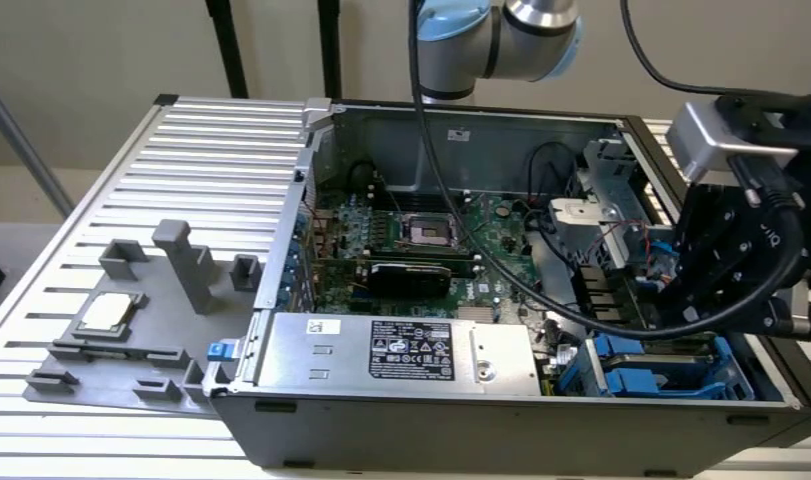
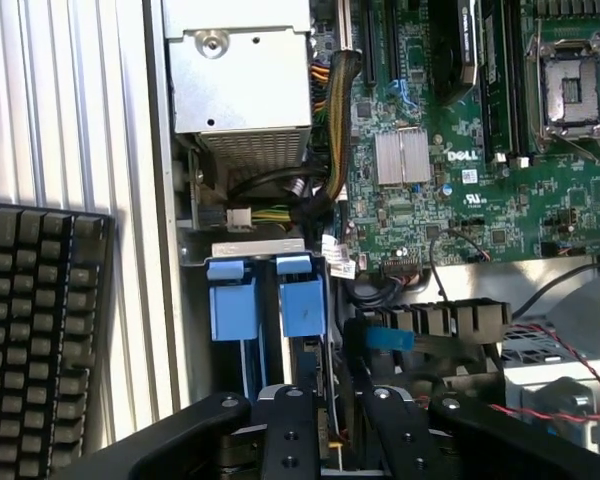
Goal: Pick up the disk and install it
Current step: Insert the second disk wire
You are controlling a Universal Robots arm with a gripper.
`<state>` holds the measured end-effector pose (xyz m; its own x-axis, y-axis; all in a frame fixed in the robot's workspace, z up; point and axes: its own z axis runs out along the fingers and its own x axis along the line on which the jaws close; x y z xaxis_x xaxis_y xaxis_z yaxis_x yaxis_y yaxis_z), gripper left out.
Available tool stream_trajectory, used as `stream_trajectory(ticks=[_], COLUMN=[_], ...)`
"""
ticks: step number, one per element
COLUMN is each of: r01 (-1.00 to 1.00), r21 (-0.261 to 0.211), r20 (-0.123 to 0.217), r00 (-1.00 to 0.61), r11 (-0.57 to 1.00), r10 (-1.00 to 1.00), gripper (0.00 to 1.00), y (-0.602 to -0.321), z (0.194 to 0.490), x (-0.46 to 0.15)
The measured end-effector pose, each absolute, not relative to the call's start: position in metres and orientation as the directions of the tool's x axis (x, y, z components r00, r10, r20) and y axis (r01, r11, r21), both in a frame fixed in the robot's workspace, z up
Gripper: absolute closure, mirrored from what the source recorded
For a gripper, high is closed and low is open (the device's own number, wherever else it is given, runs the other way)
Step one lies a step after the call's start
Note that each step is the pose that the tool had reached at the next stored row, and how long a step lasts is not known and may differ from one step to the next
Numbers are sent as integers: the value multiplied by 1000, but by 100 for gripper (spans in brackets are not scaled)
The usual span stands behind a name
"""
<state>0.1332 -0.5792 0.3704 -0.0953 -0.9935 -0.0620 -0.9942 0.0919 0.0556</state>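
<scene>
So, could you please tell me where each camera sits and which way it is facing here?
Exterior view: off the arm, above, looking down at the open computer case on the slatted table; arm and gripper at the exterior view's right.
Wrist view: on the wrist, facing down into the case; gripper fingers over the blue drive bays.
Shared: motherboard, silver power supply, blue bays.
</scene>
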Motion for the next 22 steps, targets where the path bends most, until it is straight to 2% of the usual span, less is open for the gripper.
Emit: stream_trajectory(ticks=[6,22], r01=[-994,-994], r21=[56,54], r20=[-62,-42], r00=[-95,-95], r11=[92,93], r10=[-994,-995], gripper=[75,75], y=[-579,-570], z=[391,373], x=[135,140])
